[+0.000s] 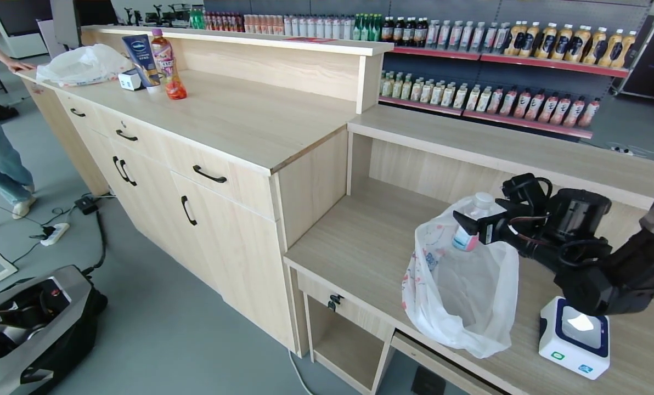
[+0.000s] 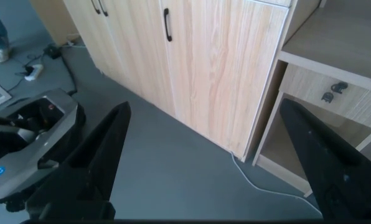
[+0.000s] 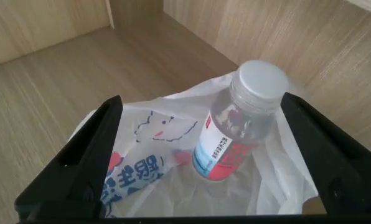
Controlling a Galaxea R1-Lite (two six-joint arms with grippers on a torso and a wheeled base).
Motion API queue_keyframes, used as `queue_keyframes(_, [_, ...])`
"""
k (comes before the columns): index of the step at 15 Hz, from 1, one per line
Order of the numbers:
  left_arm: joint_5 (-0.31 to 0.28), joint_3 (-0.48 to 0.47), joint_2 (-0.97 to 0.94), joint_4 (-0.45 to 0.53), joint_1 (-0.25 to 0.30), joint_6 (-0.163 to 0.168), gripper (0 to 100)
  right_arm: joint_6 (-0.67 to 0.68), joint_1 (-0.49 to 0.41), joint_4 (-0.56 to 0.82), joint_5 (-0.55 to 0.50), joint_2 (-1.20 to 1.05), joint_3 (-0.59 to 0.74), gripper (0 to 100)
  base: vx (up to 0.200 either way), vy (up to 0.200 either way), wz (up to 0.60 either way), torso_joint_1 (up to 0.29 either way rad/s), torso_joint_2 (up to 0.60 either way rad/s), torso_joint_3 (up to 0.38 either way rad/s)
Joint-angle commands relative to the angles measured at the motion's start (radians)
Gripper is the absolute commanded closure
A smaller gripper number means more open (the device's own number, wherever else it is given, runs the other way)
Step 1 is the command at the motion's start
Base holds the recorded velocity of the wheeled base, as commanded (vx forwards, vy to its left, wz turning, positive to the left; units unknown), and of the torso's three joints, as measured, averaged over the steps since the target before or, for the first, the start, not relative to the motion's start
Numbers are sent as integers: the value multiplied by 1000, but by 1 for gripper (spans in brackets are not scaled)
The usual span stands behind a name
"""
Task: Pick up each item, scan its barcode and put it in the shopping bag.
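— The shopping bag [image 1: 458, 307]?
— It gapes beside the scanner [image 1: 574, 340] for quick drops. Left gripper [image 2: 203, 109] hangs far off, fingers apart; right gripper [image 3: 201, 102] straddles the bag, fingers spread off the bottle [image 3: 235, 137] standing inside: released, I judge.

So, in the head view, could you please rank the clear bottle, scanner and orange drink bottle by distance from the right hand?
1. The clear bottle, in the shopping bag, between the open fingers of the right hand.
2. The scanner, right of the bag.
3. The orange drink bottle, on the far-left counter.
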Motion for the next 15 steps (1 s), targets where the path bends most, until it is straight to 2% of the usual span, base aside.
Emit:
queue_keyframes(1, [0, 0, 0, 0, 0, 0, 0, -88, -29, 136, -22, -395, 217, 0, 0, 0, 0, 0, 0, 0])
queue_keyframes(3, [0, 0, 0, 0, 0, -1, 0, -144, -49, 277, -25, -563, 215, 0, 0, 0, 0, 0, 0, 0])
queue_keyframes(6, [0, 0, 0, 0, 0, 0, 0, -248, -81, 320, -25, -675, 194, 0, 0, 0, 0, 17, -43, -28])
queue_keyframes(8, [0, 0, 0, 0, 0, -1, 0, -315, -93, 446, -36, -737, 128, 0, 0, 0, -600, 144, -337, -178])
queue_keyframes(11, [0, 0, 0, 0, 0, -1, 0, -303, -92, 791, -191, -803, -76, 0, 0, 0, -600, 45, -105, -56])
queue_keyframes(12, [0, 0, 0, 0, 0, 0, 0, -234, -93, 995, -272, -815, -205, 0, 0, 0, -600, 22, -2, -12])
queue_keyframes(13, [0, 0, 0, 0, 0, 0, 0, -164, -100, 1127, -338, -818, -282, 0, 0, 0, -600, 7, -7, 2])
queue_keyframes(15, [0, 0, 0, 0, 0, -1, 0, -58, -143, 1383, -409, -847, -325, 0, 0, 0, -600, 0, -5, 2])
